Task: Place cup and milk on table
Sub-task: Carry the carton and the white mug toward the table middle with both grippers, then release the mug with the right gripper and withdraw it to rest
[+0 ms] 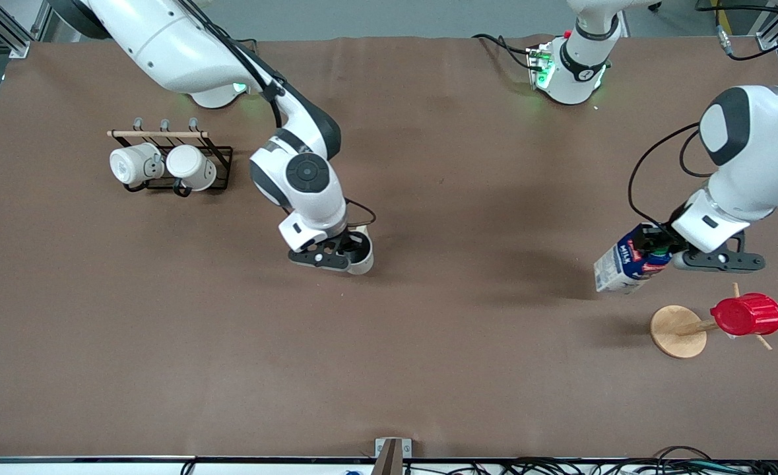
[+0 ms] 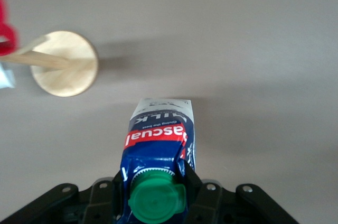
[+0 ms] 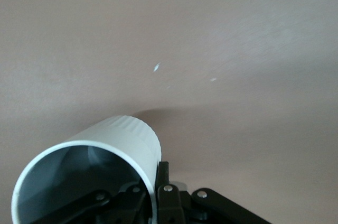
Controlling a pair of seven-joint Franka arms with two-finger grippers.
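Spreading under everything is the brown desk [image 1: 428, 369], its covering plain and slightly creased. Toward the right arm's end stands a black wire rack [image 1: 181, 161] with a wooden rail, holding two white mugs [image 1: 164, 166] side by side on their sides. Toward the left arm's end, nearer the front camera, a wooden peg stand [image 1: 678, 331] with a round base carries a red ribbed cup [image 1: 746, 315] tipped over on one peg.

The left tool [image 1: 666, 254] hangs above the desk just beside that stand, its fingers closed on the capped top of the milk [image 1: 621, 268] (blue and white, red label, green cap toward the wrist camera). The carton is tilted, and whether its bottom touches the covering cannot be told.

The right tool [image 1: 342, 254] sits low over the middle of the desk, fingers clamped across the wall of the cup [image 1: 362, 258] at its rim. The cream mug's grey inside faces the right wrist camera.
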